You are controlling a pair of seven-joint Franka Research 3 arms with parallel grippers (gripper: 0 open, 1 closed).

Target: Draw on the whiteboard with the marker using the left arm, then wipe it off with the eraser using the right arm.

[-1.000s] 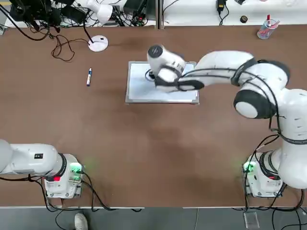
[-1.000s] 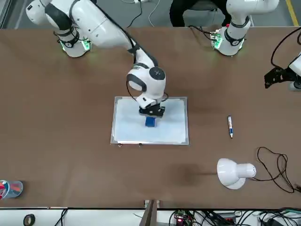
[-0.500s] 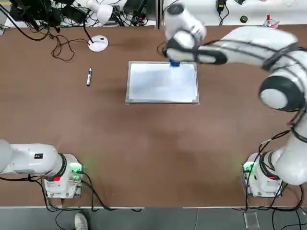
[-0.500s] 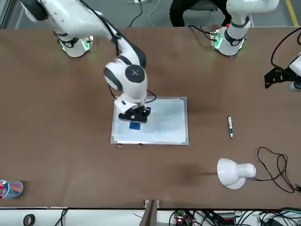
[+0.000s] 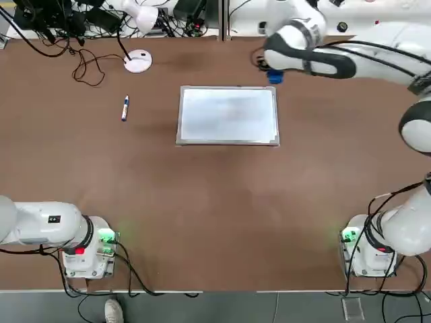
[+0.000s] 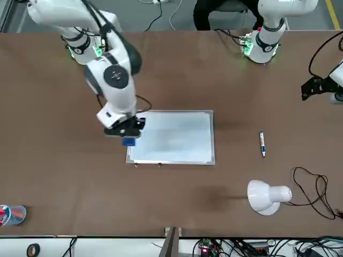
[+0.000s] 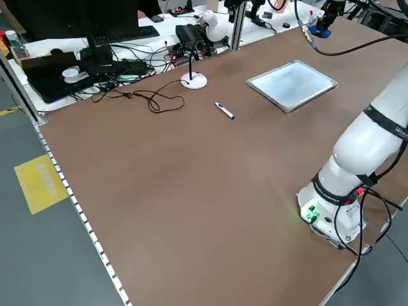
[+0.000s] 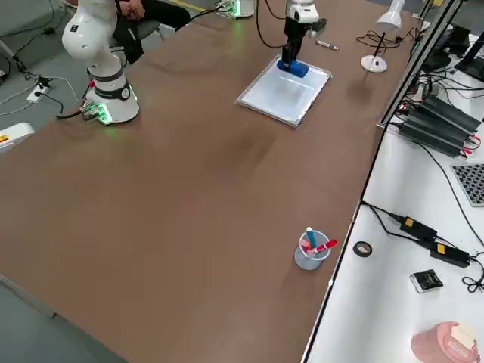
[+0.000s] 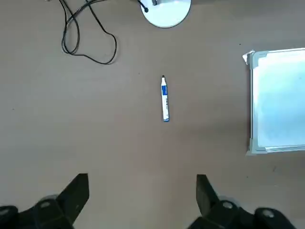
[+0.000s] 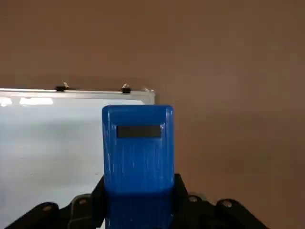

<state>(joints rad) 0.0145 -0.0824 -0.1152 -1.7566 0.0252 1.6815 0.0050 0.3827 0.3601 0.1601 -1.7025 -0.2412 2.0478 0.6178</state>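
Observation:
The whiteboard (image 5: 229, 116) lies flat mid-table and shows no drawn lines. My right gripper (image 5: 273, 71) is shut on the blue eraser (image 5: 274, 77), which sits just past the board's far right corner. The front view shows the eraser (image 6: 128, 141) beside the whiteboard (image 6: 174, 136) edge. In the right wrist view the eraser (image 10: 138, 148) stands between the fingers, over the corner of the whiteboard (image 10: 57, 143). The marker (image 5: 125, 108) lies on the table left of the board. My left gripper (image 9: 142, 195) hangs open high above the table, holding nothing.
A white desk lamp (image 5: 138, 60) and loose black cables (image 5: 87, 67) sit at the far left. A clear cup with pens (image 8: 310, 249) stands near the far right edge. The arm bases (image 5: 87, 245) stand at the near edge.
My right gripper carried the eraser from the middle of the whiteboard toward the far right, ending off the board's corner. The left arm and the marker stayed still.

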